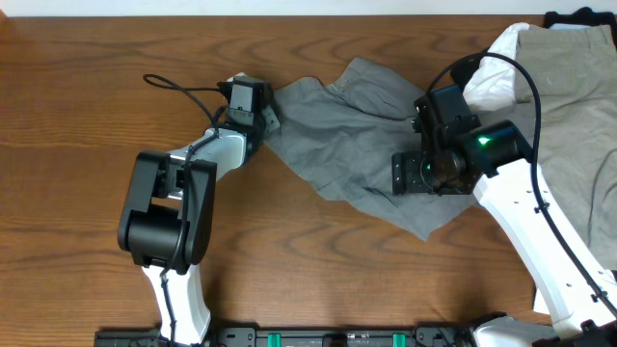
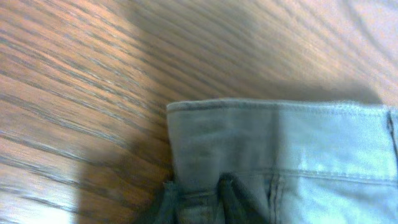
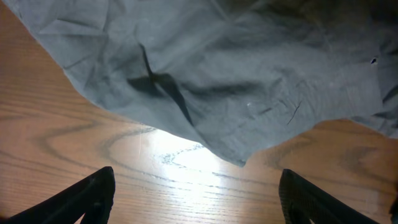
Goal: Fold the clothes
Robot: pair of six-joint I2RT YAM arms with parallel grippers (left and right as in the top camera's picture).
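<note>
The grey garment (image 1: 357, 125) of the clothes lies spread and crumpled across the table's middle. My left gripper (image 1: 265, 120) sits at its left end. In the left wrist view the dark fingers (image 2: 230, 199) stand close together, pinching the edge of the stitched waistband (image 2: 280, 149), so the left gripper (image 2: 198, 194) is shut on it. My right gripper (image 1: 424, 178) hovers over the garment's right part. In the right wrist view the right gripper (image 3: 196, 199) is wide open above bare wood, just short of the grey hem (image 3: 236, 152), with nothing between its fingers (image 3: 87, 199).
Khaki-beige trousers (image 1: 569, 87) lie at the right edge with a white piece (image 1: 492, 77) on their left side. A black piece (image 1: 578, 17) shows at the top right corner. Bare wooden table (image 1: 77, 96) stretches to the left and front.
</note>
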